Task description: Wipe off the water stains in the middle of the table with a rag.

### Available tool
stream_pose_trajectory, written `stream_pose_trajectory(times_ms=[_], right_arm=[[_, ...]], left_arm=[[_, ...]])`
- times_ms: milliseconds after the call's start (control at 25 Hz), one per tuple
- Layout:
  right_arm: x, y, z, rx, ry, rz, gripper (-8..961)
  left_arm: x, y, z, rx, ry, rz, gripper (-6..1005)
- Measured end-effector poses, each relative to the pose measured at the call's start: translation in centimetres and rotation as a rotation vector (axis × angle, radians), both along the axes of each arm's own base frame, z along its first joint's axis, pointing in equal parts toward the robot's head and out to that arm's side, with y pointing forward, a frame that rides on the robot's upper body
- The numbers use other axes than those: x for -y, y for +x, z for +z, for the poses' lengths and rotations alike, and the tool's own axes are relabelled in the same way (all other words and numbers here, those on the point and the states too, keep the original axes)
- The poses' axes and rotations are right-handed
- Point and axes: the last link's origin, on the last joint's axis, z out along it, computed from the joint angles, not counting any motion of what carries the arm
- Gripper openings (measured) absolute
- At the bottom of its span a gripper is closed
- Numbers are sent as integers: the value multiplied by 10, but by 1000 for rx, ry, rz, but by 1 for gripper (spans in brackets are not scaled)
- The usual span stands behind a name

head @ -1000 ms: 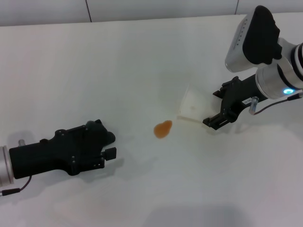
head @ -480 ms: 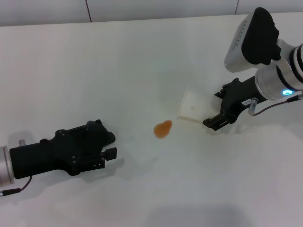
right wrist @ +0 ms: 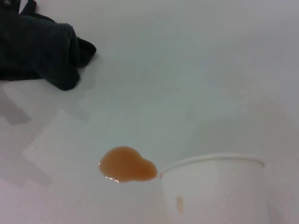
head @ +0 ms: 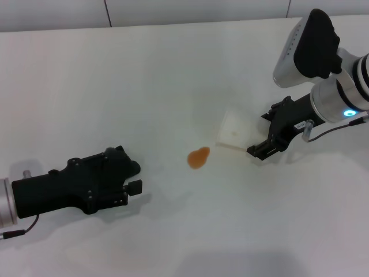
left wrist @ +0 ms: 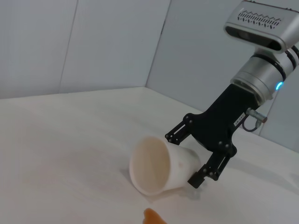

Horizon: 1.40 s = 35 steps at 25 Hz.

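Right gripper point(head: 266, 144): it has the base of a white cup point(head: 234, 131) between its two fingers. The cup lies tipped on its side on the desk point(head: 173, 69), with its open mouth facing the spill. It looks as if the cup lies that way because the drink ran out of it.
Water stains point(head: 199, 157): one small orange blob on the white desk, just past the cup's mouth, out in front of the right gripper. It has not been wiped yet.
Left gripper point(head: 130, 180): it hovers low over the desk, well apart from the blob, and points toward it. Its fingers are open.
Rag point(right wrist: 39, 49): a dark soft cloth, seen in the right wrist view on the far side of the blob from the cup. It seems to sit where the left gripper is, likely so that arm can push it over the spill.
Next step: a guess is that the rag must slide across to the blob.
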Motion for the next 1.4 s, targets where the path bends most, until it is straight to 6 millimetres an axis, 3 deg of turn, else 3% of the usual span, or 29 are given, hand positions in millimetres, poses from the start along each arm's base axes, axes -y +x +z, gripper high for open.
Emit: stream_pose_trajectory(times_ms=[320,1400], right_arm=[[0,-1,0,-1,-1,4,824],[0,-12,1,-6,-10,36,672]], left_arm=[[0,0,0,-1,0,0,803],[-1,0,1,-3,2,-2,803]])
